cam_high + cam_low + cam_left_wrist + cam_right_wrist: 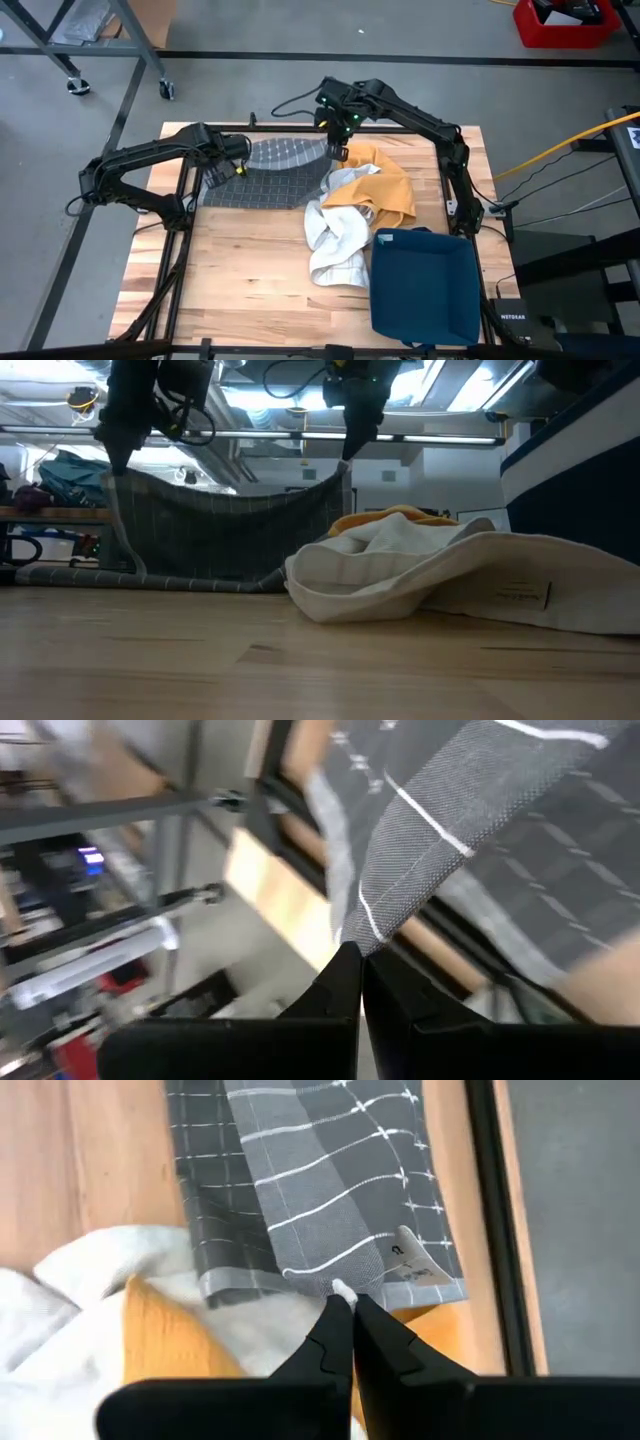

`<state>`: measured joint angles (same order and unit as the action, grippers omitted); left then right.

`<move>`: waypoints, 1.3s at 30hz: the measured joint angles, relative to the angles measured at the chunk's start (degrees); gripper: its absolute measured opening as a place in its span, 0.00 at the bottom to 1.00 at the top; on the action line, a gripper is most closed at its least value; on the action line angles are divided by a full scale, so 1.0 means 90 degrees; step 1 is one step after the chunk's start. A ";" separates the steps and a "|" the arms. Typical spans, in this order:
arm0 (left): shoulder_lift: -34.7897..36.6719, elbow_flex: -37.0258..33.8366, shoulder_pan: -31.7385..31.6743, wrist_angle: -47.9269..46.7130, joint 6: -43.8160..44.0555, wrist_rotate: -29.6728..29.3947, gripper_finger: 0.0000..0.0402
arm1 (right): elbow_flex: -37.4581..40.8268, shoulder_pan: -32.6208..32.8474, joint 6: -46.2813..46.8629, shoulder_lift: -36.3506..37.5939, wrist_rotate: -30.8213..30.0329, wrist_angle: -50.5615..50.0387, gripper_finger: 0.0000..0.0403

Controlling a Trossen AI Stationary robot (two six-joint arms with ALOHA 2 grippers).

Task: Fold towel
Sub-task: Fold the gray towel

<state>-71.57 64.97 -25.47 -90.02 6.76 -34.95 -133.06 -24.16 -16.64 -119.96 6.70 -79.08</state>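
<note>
Along the far edge of the bench (250,290) I have the grey checked towel (268,172) lifted and stretched between both arms. My left gripper (238,168) is clamped on one top corner, toward the far left, and my right gripper (335,150) is pinched on the other, near the middle of the far edge. From table height the cloth sags in a shallow curve between the two holds, its lower hem trailing on the wood.

I judge it light, thin and limp: it drapes and will not keep a crease unaided, so I would hold the corners and let the bench take the weight while folding. A pinch this small could slip if I pull too taut.

Just beside it, a yellow cloth (385,185) and a white cloth (335,240) lie heaped, with a blue bin (425,285) at the near right corner.
</note>
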 joint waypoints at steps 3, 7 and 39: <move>0.0000 0.0000 0.0014 0.0000 -0.0097 0.0764 0.00 | 0.0075 0.0110 0.0047 -0.0010 0.0029 -0.0081 0.00; 0.0000 0.0000 0.0175 0.0000 -0.0102 0.1430 0.00 | 0.0324 0.0246 0.0155 -0.0012 0.0165 -0.0084 0.00; 0.0000 0.0000 0.1292 0.0000 0.1293 0.2647 0.08 | 0.1014 0.0981 0.0312 -0.0024 0.0323 0.0011 0.19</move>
<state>-71.57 64.97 -13.85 -90.02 18.40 -11.13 -123.94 -15.33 -13.83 -120.18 9.61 -78.98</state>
